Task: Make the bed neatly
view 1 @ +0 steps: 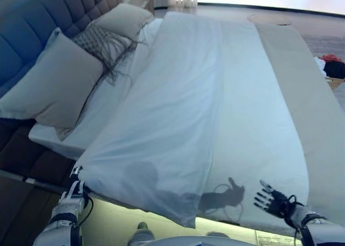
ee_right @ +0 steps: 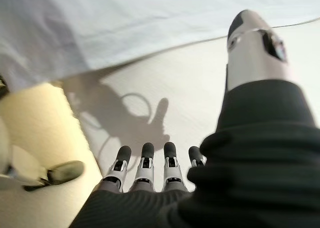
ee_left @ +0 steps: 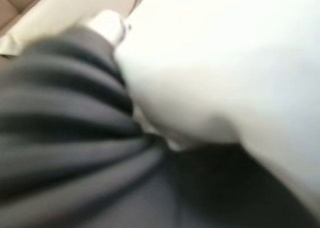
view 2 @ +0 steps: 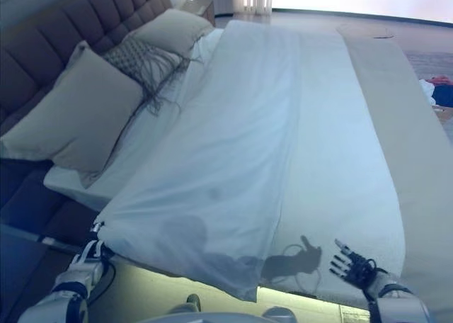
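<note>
A white duvet [view 1: 183, 111] lies across the bed, its near edge hanging over the side of the bed in front of me. My left hand [view 1: 74, 188] is at the duvet's near left corner. In the left wrist view mostly its dark cover and white cloth [ee_left: 225, 63] show, and the fingers are hidden. My right hand [view 1: 272, 198] is open with fingers spread, empty, over the near right part of the bed. In the right wrist view its fingers [ee_right: 145, 165] are straight above the beige sheet [ee_right: 165, 88], apart from the duvet's edge [ee_right: 150, 28].
A large beige pillow [view 1: 54, 84], a fringed patterned cushion [view 1: 102, 43] and another pillow [view 1: 124, 19] lie against the tufted headboard [view 1: 32, 19] on the left. A beige strip of bed [view 1: 318, 122] shows on the right. Clothes [view 1: 331, 68] lie on the floor beyond it.
</note>
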Available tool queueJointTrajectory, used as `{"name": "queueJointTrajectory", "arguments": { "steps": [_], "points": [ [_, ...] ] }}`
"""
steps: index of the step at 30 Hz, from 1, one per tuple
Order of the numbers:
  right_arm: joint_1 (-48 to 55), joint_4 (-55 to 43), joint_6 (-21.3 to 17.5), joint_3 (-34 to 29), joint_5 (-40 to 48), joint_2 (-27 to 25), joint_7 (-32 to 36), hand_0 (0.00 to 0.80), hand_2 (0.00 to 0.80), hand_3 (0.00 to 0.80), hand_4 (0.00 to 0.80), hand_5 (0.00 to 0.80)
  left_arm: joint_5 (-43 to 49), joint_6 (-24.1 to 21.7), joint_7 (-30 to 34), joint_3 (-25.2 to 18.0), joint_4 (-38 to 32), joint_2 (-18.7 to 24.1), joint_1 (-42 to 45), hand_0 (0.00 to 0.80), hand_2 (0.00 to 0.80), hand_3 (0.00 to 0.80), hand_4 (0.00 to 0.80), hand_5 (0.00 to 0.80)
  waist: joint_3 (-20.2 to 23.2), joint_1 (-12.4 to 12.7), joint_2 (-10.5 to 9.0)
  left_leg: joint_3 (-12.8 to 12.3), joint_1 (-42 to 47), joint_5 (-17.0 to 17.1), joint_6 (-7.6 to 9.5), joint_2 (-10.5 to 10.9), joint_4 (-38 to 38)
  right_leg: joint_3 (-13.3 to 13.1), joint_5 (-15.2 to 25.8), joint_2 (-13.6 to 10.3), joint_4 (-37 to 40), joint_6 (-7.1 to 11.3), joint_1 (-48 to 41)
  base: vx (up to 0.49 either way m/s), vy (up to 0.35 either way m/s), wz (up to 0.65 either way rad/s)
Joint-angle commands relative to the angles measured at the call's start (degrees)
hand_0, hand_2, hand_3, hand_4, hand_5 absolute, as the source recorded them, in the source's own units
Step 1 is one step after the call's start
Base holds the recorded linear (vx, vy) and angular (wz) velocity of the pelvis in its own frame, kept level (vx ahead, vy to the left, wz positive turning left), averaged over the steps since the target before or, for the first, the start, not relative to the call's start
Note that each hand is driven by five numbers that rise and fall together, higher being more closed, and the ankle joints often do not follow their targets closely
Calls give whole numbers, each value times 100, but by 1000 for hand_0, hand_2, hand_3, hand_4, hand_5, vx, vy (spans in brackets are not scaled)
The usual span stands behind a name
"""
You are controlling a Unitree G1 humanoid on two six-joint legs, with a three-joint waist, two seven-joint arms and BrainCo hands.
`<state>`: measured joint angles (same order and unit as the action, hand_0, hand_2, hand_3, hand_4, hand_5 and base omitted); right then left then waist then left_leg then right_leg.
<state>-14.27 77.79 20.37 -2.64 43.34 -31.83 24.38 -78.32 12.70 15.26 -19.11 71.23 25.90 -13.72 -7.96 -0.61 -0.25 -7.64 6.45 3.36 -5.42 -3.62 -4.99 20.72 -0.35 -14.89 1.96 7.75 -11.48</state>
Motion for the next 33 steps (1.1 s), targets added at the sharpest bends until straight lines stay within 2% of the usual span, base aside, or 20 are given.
{"name": "queueJointTrajectory", "arguments": {
  "steps": [1, 3, 4, 6, 7, 10, 13, 20, 26, 32, 33],
  "points": [
    [-242, 260, -181, -79, -158, -84, 177, 0, 0, 0, 0, 0, -433, -258, 136, -727, 377, 901, 585, 800, 800, 800, 800, 800, 235, 597, 247, -28, 128, -425, 63, 78, 30, -299, 578, -201, -302, 290, 602, -59, 252, 5],
    [-222, 211, -164, -10, -215, 55, 186, 0, 0, 0, 0, 0, -136, -55, 449, -739, 488, 902, 682, 800, 800, 800, 800, 800, 228, 638, 244, -150, 118, -463, 158, 123, -1, -210, 490, -137, -664, 286, 702, -85, 189, 0],
    [-185, 194, -198, 47, -144, 140, 197, 0, 0, 0, 0, 0, -73, -80, 595, -670, 496, 815, 698, 800, 800, 800, 800, 800, 245, 662, 218, -141, 73, -454, 234, 169, -1, -248, 325, 26, -865, 240, 736, -86, 99, -1],
    [-149, 229, -243, 70, -22, 164, 234, 0, 0, 0, 0, 0, -41, -105, 606, -582, 499, 715, 651, 800, 800, 800, 800, 800, 306, 692, 145, -32, -8, -424, 275, 242, -1, -303, 309, 174, -722, 175, 751, -64, 21, -1],
    [-154, 219, -262, 59, -31, 171, 249, 0, 0, 0, 0, 0, -111, -157, 587, -541, 499, 680, 629, 800, 800, 800, 800, 800, 323, 724, 103, -13, -37, -430, 263, 252, -1, -253, 400, 142, -663, 164, 752, -39, 7, -3],
    [-203, 197, -287, 28, -50, 157, 160, 0, 0, 0, 0, 0, -144, -264, 447, -514, 462, 663, 575, 800, 800, 800, 800, 800, 321, 728, 60, 44, -46, -474, 281, 236, -1, -313, 293, 213, -489, 131, 721, -9, 4, -2],
    [-268, 179, -203, 36, -124, 104, 160, 0, 0, 0, 0, 0, -88, -264, 402, -538, 447, 706, 538, 800, 800, 800, 800, 800, 336, 759, 3, 17, -38, -502, 270, 211, -1, -228, 251, 256, -311, 139, 608, -1, 2, -4],
    [-81, 223, -126, -111, -299, 30, 163, 0, 0, 0, 0, 0, 107, -347, 440, -617, 457, 642, 612, 800, 800, 800, 800, 800, 347, 746, -96, -46, 56, -569, 259, 154, -1, -211, 154, 327, -128, 168, 423, 28, 4, -1],
    [-33, 258, -112, -160, -391, -2, 183, 0, 0, 0, 0, 0, 161, -412, 463, -695, 510, 763, 652, 800, 800, 800, 800, 800, 339, 752, -116, -39, 79, -589, 247, 152, -1, -198, 152, 334, -52, 160, 353, 3, 18, -1],
    [-23, 256, -116, -132, -430, 47, 126, 0, 0, 0, 0, 0, 283, -278, 534, -667, 509, 744, 705, 781, 781, 781, 781, 781, 300, 808, -92, 32, 87, -600, 272, 185, -1, -156, 128, 298, -105, 171, 356, 0, 47, 1],
    [-14, 257, -141, -115, -440, 73, 131, 0, 0, 0, 0, 0, 381, -199, 536, -648, 544, 710, 706, 0, 0, 0, 0, 0, 287, 817, -93, 35, 87, -603, 277, 188, -1, -143, 128, 290, -106, 173, 354, -4, 39, 1]
  ]
}}
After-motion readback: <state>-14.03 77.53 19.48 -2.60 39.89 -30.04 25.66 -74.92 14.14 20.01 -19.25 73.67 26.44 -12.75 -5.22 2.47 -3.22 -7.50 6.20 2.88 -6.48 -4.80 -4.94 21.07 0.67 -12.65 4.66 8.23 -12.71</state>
